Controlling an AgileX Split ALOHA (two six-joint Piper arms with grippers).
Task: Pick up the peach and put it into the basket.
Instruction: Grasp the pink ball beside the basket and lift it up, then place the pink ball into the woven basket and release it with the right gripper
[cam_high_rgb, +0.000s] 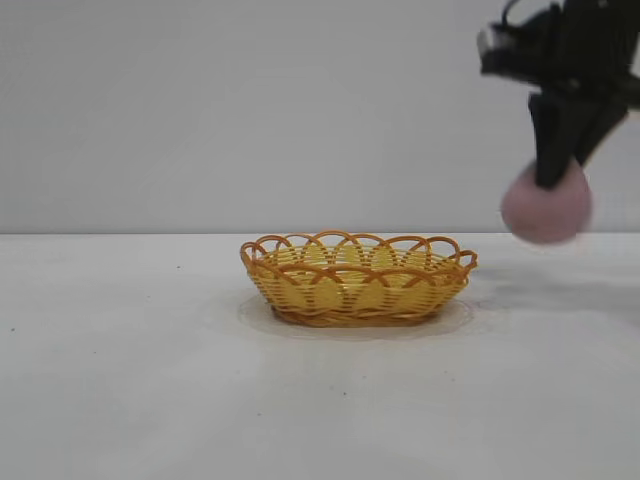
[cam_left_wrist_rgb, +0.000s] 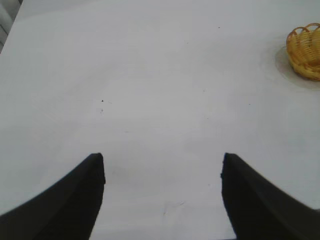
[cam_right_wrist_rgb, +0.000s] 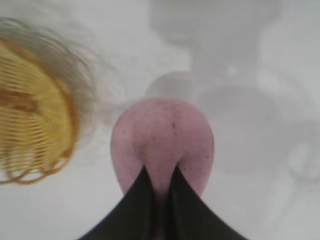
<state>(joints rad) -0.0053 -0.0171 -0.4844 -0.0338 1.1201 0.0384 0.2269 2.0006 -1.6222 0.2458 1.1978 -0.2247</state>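
Holding the peach pinched in my right pincer above the tabletop, basket off beside it; left pincer parked open

- The shallow oval woven basket with the yellow weave and orange-brown looped rim sits on the white table, roughly centre in the exterior view.
- The rounded dusty-pink peach is up in the air to the right of the basket, above the table, clear of the rim.
- The black right gripper comes down onto the peach from above, pinching it.
- The black left gripper hangs over bare table, basket well off to its side.
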